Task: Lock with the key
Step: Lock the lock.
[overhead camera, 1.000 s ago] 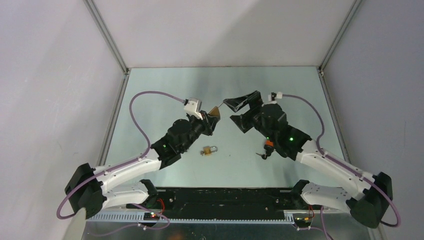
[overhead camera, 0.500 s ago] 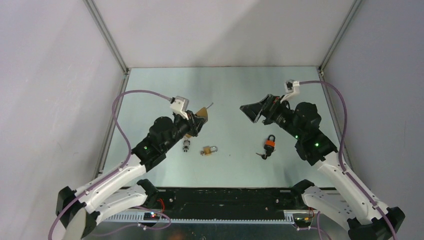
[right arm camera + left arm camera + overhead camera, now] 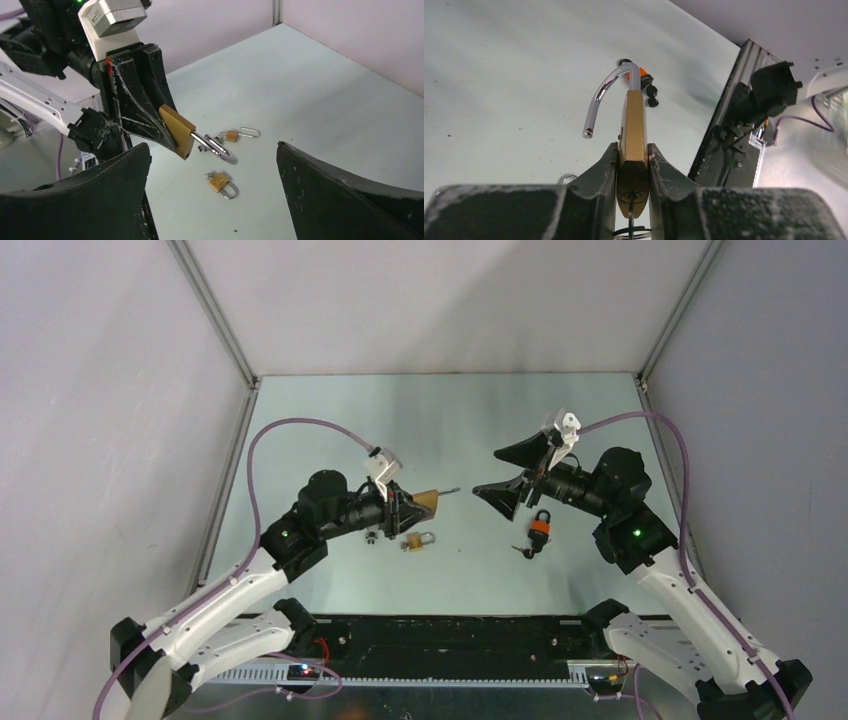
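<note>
My left gripper (image 3: 633,160) is shut on the body of a brass padlock (image 3: 634,117), held off the table. Its silver shackle (image 3: 610,89) stands open, the free end out of the body. A key (image 3: 630,211) with a wire ring sits in the keyhole between my fingers. In the top view the padlock (image 3: 426,501) points right, toward my right gripper (image 3: 487,472). That gripper is open wide with nothing in it, a short gap away. The right wrist view shows the padlock (image 3: 177,128) and its shackle (image 3: 218,149) just ahead of the right gripper (image 3: 212,146).
A small brass padlock (image 3: 419,539) lies on the table below the held one, with another small lock (image 3: 373,535) to its left. An orange and black padlock (image 3: 540,525) with keys (image 3: 523,551) lies under my right gripper. Grey walls enclose the table (image 3: 330,420).
My left arm has risen slightly and turned, so the padlock now points right at the other gripper. My right gripper drew back right, rose and turned to face the padlock.
</note>
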Robot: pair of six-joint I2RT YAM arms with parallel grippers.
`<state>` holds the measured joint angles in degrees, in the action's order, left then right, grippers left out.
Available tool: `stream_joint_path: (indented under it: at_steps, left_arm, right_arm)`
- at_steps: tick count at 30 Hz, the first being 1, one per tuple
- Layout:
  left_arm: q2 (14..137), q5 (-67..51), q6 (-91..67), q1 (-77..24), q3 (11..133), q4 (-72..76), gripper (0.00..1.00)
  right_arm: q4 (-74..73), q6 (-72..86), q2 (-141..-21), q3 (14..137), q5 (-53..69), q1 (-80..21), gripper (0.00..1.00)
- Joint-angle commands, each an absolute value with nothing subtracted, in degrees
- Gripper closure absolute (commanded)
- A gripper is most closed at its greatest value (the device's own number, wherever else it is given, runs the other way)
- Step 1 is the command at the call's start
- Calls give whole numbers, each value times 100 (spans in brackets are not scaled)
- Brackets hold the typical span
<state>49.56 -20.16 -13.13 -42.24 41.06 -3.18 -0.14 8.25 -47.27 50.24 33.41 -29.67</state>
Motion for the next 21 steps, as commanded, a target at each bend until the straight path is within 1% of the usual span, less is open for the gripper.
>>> stream_joint_path:
  at_steps: [1,3,4,5,7,10,18,21]
  left_arm:
    - [4864,-2645,-951,-4224,4660,99,100]
    - [4818,-2690,-820,-4213,4699,45,100]
    - [4757,-2749,-732,-4184,4699,-83,100]
    - [4717,-2797,-705,-4140,4674,-107,100]
    - [4608,-2770,-701,-3941,4592,-87,100]
    - [4594,-3024,-724,-3627,4647,-66,100]
    - [4464,-3686,-551,-3534,4964,-450,100]
    - [4412,-4158,-598,-3531,5082,-449,100]
  right_arm:
    - [39,275,-4615,5043,3766,-2922,1]
    - [-126,441,-4575,5035,3667,-2838,2]
    - [-124,725,-4551,5031,3543,-2799,6]
    - [-79,846,-4480,4991,3320,-2721,7]
    - [388,1118,-4272,4753,3236,-2637,8]
    - [641,1296,-4214,4598,3615,-2515,7]
    - [639,861,-4593,4581,5226,-2528,6]
    - [813,873,-4793,4579,5191,-2647,6]
